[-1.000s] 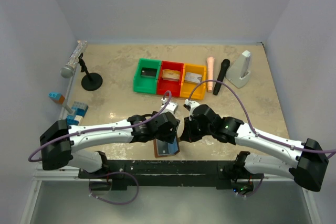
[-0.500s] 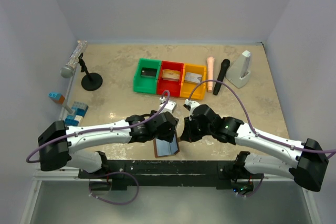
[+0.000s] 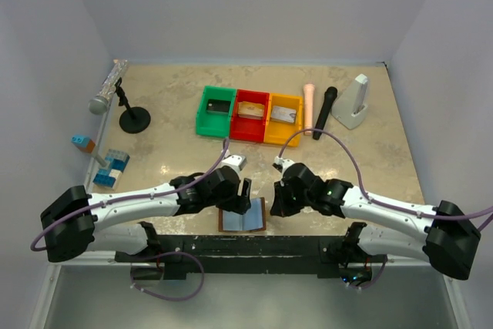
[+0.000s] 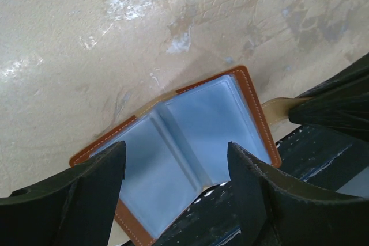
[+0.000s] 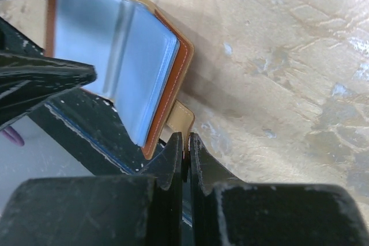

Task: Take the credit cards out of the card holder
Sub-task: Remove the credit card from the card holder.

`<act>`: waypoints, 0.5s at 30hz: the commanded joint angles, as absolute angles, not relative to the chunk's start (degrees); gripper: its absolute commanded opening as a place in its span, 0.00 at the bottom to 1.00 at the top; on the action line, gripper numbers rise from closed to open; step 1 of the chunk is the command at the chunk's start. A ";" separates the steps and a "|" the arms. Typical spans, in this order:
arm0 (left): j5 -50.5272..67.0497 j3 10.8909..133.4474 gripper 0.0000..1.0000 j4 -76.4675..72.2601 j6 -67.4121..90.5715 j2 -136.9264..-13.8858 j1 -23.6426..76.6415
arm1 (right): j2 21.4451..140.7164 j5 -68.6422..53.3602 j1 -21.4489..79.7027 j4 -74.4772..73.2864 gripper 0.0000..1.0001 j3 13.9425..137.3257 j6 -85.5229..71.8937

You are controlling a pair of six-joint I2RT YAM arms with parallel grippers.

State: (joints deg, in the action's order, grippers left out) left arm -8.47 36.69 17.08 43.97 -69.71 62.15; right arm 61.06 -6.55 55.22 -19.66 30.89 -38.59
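The open brown leather bifold card holder (image 4: pixel 196 131) lies mid-frame beneath the left claw (image 4: pixel 176 156), its jaws spread wide. The right claw (image 5: pixel 183 145), bottom centre, is clamped on the tan tab (image 5: pixel 180 118) at the holder's right edge.

Plain pale lilac-grey walls (image 3: pixel 246 5) close in on the back, left and right edges of the tabletop (image 3: pixel 177 152). It's beige and marbled, with whitish blotches. The light is soft and even, shadows faint. A black rail (image 3: pixel 246 246) runs along the near edge.
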 commanded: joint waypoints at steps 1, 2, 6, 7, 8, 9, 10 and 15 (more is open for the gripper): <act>-7.82 36.48 0.75 13.97 45.52 -68.03 62.05 | 61.43 -5.19 55.55 -15.74 0.00 29.01 -40.60; -8.26 36.47 0.75 14.41 45.61 -67.59 62.05 | 61.70 -5.19 55.55 -15.21 0.00 28.57 -40.69; -9.14 35.77 0.75 15.91 46.14 -66.54 62.05 | 62.31 -5.10 55.55 -13.80 0.00 27.60 -41.48; -9.40 35.60 0.75 16.26 46.32 -66.36 62.05 | 62.31 -5.18 55.55 -13.62 0.00 27.42 -41.48; -9.58 35.51 0.75 16.52 46.58 -66.01 62.05 | 62.31 -5.27 55.55 -13.62 0.00 27.60 -41.48; -10.02 35.51 0.75 16.96 46.58 -65.57 62.05 | 62.31 -5.36 55.55 -13.62 0.00 27.68 -41.48; -10.28 35.33 0.75 17.40 46.76 -65.31 62.05 | 62.31 -5.36 55.55 -13.80 0.00 27.86 -41.40; -10.90 34.54 0.75 19.77 47.46 -63.11 62.05 | 61.79 -5.45 55.46 -14.41 0.00 28.48 -40.96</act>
